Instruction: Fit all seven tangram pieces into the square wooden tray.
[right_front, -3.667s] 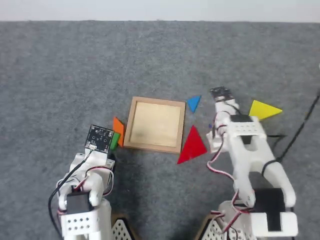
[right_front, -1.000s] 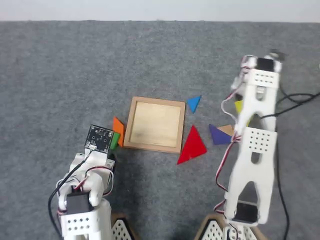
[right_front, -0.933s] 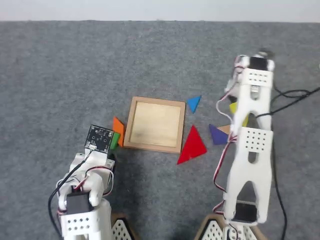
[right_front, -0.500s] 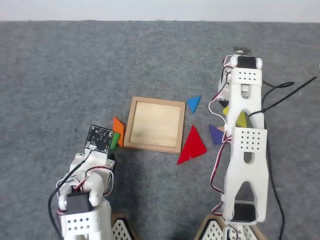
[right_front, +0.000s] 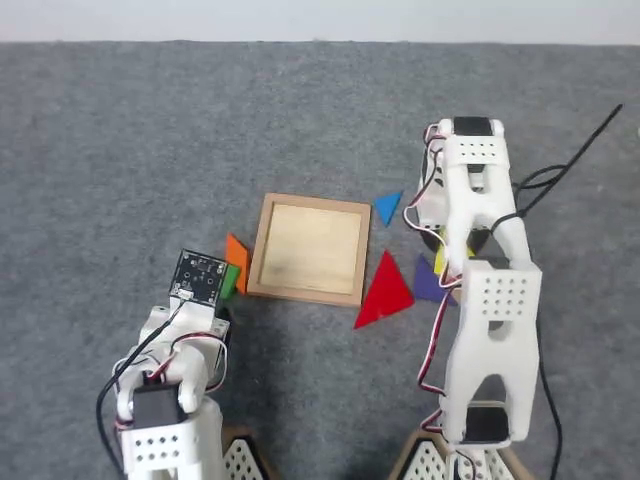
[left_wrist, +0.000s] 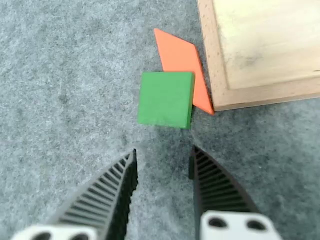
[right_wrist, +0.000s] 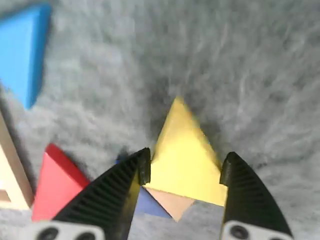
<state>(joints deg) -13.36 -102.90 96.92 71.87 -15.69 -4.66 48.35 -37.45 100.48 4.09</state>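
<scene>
The square wooden tray (right_front: 262, 250) lies in mid-table with nothing in it. My right gripper (right_wrist: 187, 157) is shut on the yellow triangle (right_wrist: 185, 145), which hangs over the purple triangle (right_wrist: 147, 202) and a tan piece (right_wrist: 171, 204). From above, a sliver of the yellow triangle (right_front: 440, 262) shows under the right arm (right_front: 470, 190), beside the purple triangle (right_front: 428, 285). The red triangle (right_front: 385, 290) and the blue triangle (right_front: 387, 207) lie by the tray's right side. My left gripper (left_wrist: 164, 154) is open just short of the green square (left_wrist: 166, 99), which touches the orange parallelogram (left_wrist: 181, 62) at the tray's left edge.
Grey carpet covers the table. The right arm's cables (right_front: 545, 180) trail off to the right. Both arm bases (right_front: 170, 450) stand at the near edge. The far edge of the carpet is bare.
The right arm has swung left toward the tray, taking the yellow triangle from the far right to above the purple triangle. The left arm has not moved.
</scene>
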